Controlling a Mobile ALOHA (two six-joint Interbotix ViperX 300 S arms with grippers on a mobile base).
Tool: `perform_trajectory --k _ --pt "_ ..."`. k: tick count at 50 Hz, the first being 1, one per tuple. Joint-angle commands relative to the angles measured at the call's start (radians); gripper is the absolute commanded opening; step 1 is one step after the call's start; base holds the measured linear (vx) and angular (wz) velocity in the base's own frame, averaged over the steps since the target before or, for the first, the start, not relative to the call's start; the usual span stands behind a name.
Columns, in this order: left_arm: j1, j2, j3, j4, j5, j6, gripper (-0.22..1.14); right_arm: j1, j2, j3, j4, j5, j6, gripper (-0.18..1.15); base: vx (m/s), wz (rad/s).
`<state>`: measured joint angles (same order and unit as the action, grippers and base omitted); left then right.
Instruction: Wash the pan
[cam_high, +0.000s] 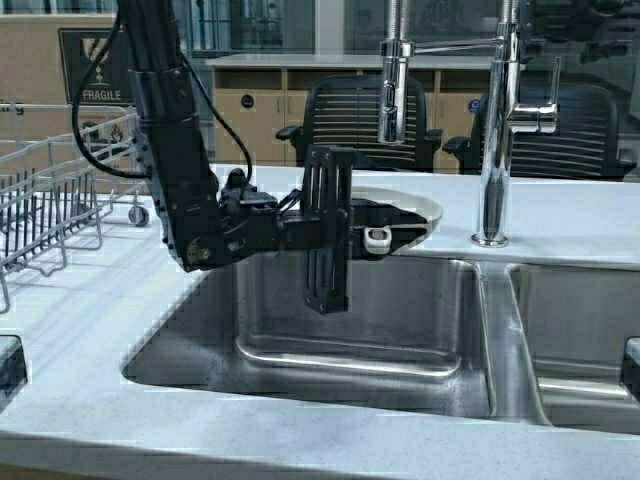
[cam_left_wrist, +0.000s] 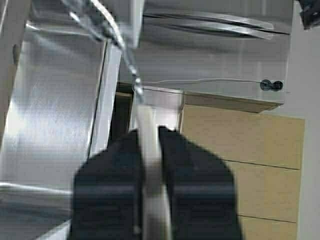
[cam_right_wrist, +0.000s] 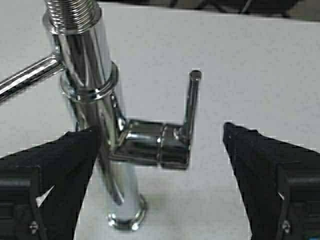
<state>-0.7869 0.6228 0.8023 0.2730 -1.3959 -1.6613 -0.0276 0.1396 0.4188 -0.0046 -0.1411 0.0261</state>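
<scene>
Left hand (cam_high: 326, 235), pan (cam_high: 400, 215) over sink (cam_high: 400, 330)

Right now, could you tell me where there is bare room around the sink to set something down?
The countertop is bare between the dish rack and the left basin, and along its front edge. It is crowded over the basin's back, where the left tool holds the pan near the faucet.
</scene>
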Motion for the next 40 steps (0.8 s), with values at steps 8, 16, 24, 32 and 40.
perform_trajectory --k 8,16,24,32,40 --pt "-0.003 -0.028 -0.012 -0.002 -0.017 0.015 0.02 -0.058 0.063 -0.100 -0.002 0.006 -0.002 1.03 0.00 0.00" --pt "-0.003 -0.023 -0.020 -0.002 -0.017 0.014 0.02 -0.060 0.129 -0.161 -0.002 0.026 -0.003 1.03 0.00 0.00" --pt "-0.003 -0.023 -0.020 -0.005 -0.017 0.014 0.02 -0.060 0.189 -0.233 -0.002 0.054 -0.003 1.03 0.00 0.00" --pt "-0.002 -0.023 -0.020 -0.005 -0.017 0.014 0.02 -0.060 0.233 -0.290 -0.002 0.094 -0.003 1.03 0.00 0.00" --pt "-0.003 -0.023 -0.021 -0.005 -0.017 0.014 0.02 -0.071 0.253 -0.322 0.008 0.135 0.002 1.03 0.00 0.00"
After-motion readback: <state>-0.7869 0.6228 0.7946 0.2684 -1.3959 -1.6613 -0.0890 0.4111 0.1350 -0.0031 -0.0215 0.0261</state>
